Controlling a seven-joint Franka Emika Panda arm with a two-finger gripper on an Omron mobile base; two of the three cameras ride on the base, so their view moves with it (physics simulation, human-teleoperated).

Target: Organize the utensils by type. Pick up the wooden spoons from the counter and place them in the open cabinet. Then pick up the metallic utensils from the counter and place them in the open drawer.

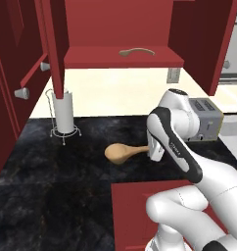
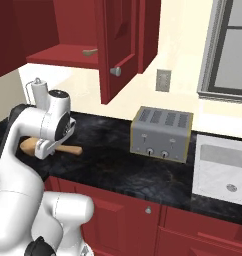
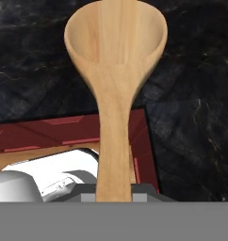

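My gripper (image 1: pixel 154 153) is shut on the straight handle of a tan wooden spoon (image 1: pixel 121 152), held level just above the black marbled counter (image 1: pixel 52 162). From the right the spoon (image 2: pixel 29 145) pokes out past the hand (image 2: pixel 43 149). In the hand view the spoon (image 3: pixel 115 61) runs up from the gripper (image 3: pixel 114 193), bowl farthest away. Another tan wooden spoon (image 1: pixel 136 51) lies on the red shelf of the open cabinet (image 1: pixel 120 61) above. The open drawer (image 1: pixel 132 206) juts out below the counter edge, partly behind the arm. No metallic utensils are in sight.
A silver toaster (image 2: pixel 160 132) stands on the counter to the right, and a paper towel holder (image 1: pixel 64 113) stands at the back left. Red cabinet doors (image 2: pixel 115 45) hang open on either side of the shelf. A sink (image 2: pixel 223 170) lies at the far right.
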